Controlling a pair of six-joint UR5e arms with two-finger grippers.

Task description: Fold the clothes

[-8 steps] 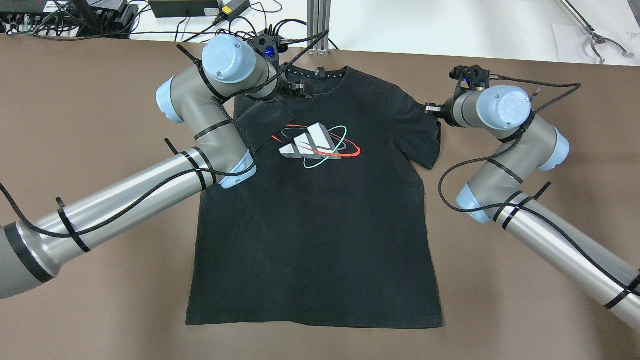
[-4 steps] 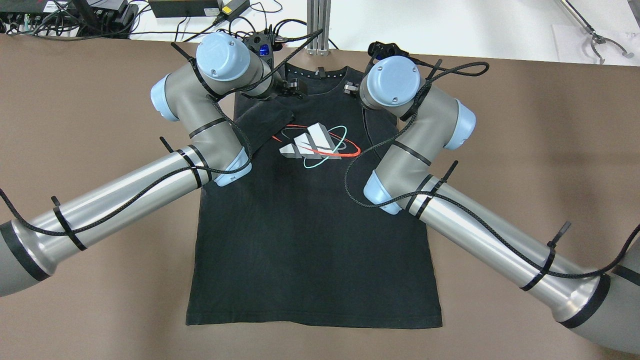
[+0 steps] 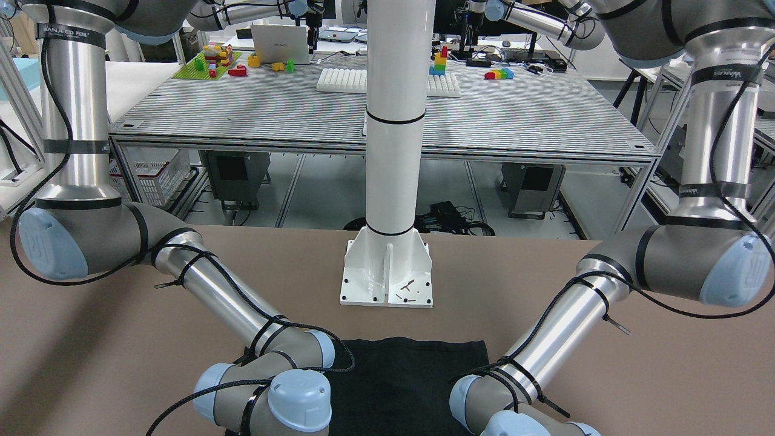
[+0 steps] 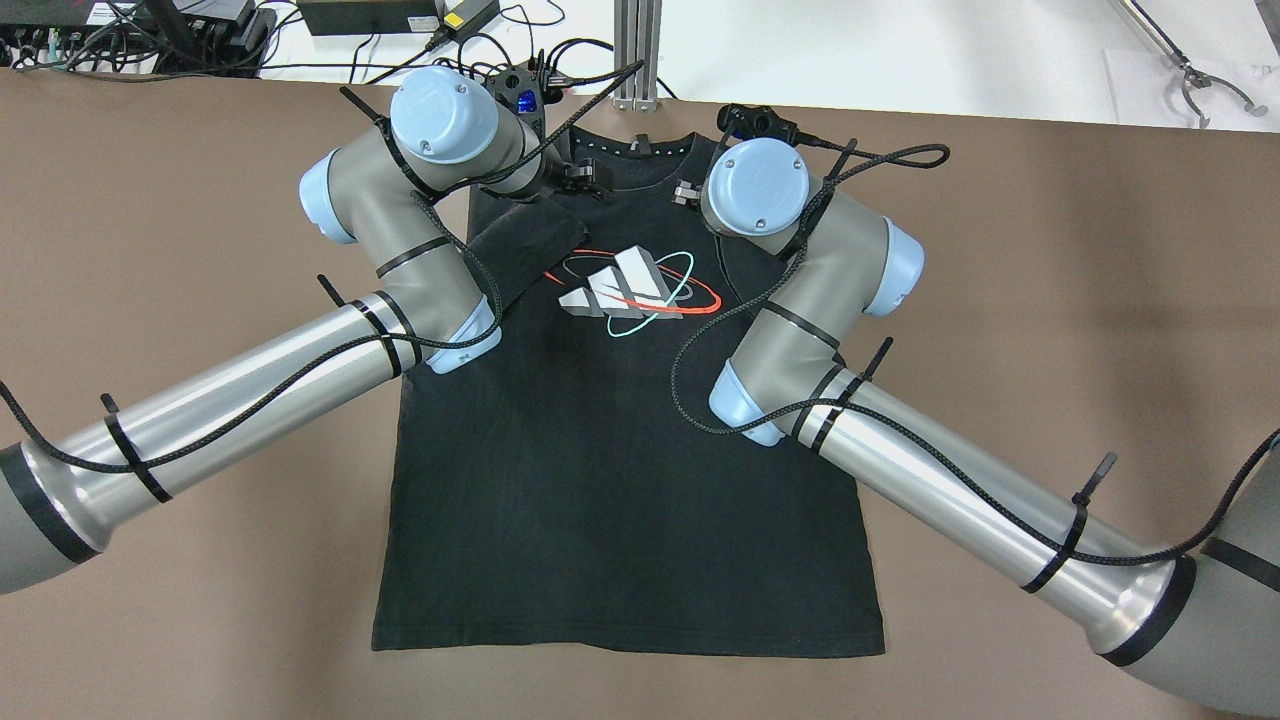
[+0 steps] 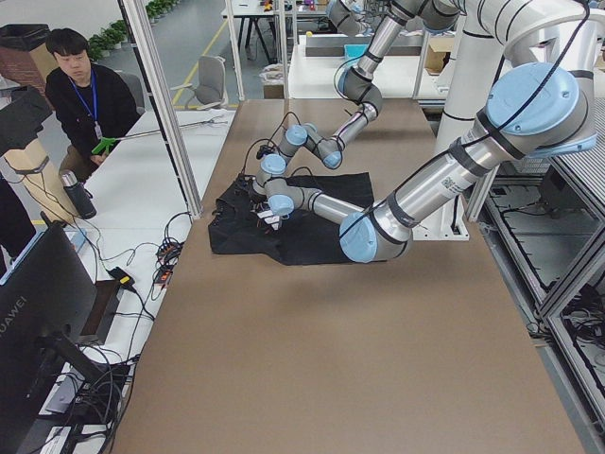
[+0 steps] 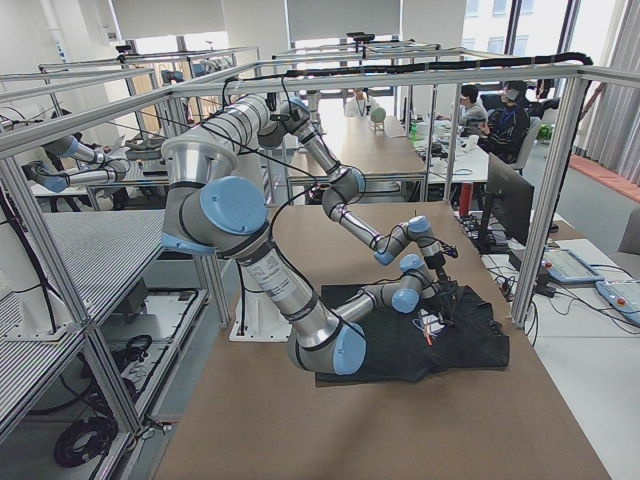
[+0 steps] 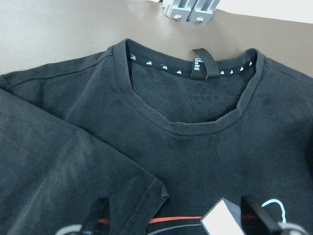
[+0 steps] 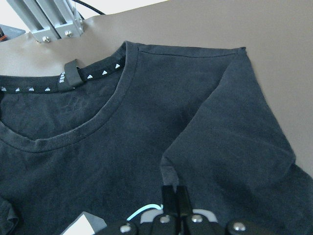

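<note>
Now that the right gripper [image 8: 174, 196], pinched shut on the right sleeve [image 8: 230, 147], has swung it in over the chest, both sleeves are folded on the shirt [image 4: 620, 480], flat at the middle of the desk [image 4: 1050, 280], collar toward the far edge; the left gripper [image 7: 178, 215] gapes wide, empty.

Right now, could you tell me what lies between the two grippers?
In the overhead view, only the black T-shirt: plain fabric below its collar spans from left gripper to right gripper.
</note>
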